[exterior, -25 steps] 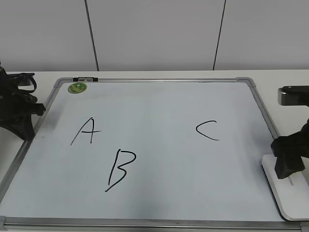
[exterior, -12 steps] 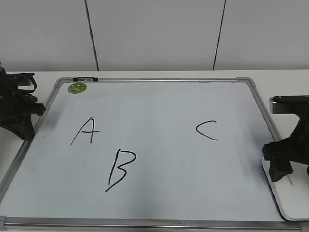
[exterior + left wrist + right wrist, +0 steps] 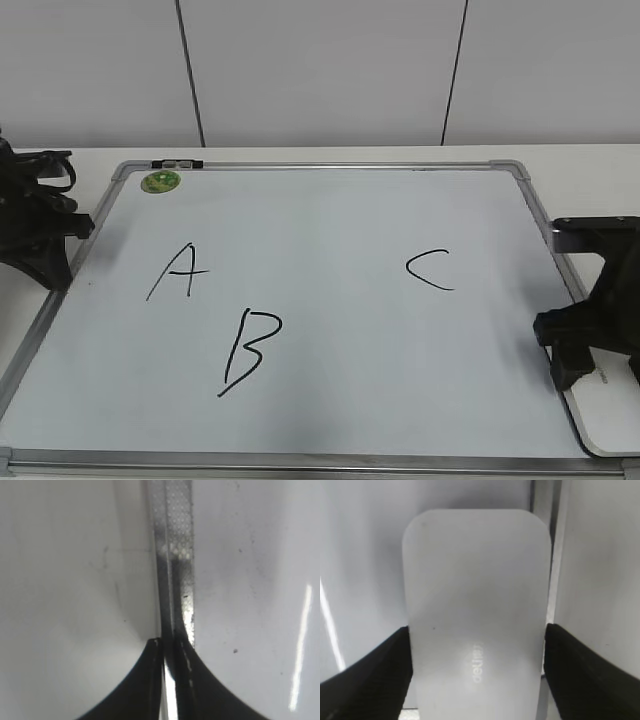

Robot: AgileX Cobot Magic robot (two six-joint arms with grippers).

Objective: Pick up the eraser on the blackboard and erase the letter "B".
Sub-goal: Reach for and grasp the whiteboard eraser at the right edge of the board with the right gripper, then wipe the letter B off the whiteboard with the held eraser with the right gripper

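The blackboard (image 3: 330,220) lies flat, with the black letter "B" (image 3: 248,352) at its lower left. The white eraser (image 3: 605,415) lies over the board's right frame at the lower right; the right wrist view shows it (image 3: 477,595) with grey lettering on top. My right gripper (image 3: 598,370) is open and low over the eraser, one finger close against each long side (image 3: 477,680). My left gripper (image 3: 45,265) is shut and empty at the board's left frame (image 3: 175,555); its tips (image 3: 168,645) meet over the frame.
A black "A" (image 3: 178,272) stands above and left of the "B", and a black "C" (image 3: 430,270) is at the right. A round green sticker (image 3: 160,181) sits at the board's top left corner. A white wall runs behind the table.
My right gripper has moved down and a little left, so its fingers now straddle the eraser. The left arm and the eraser have not moved.
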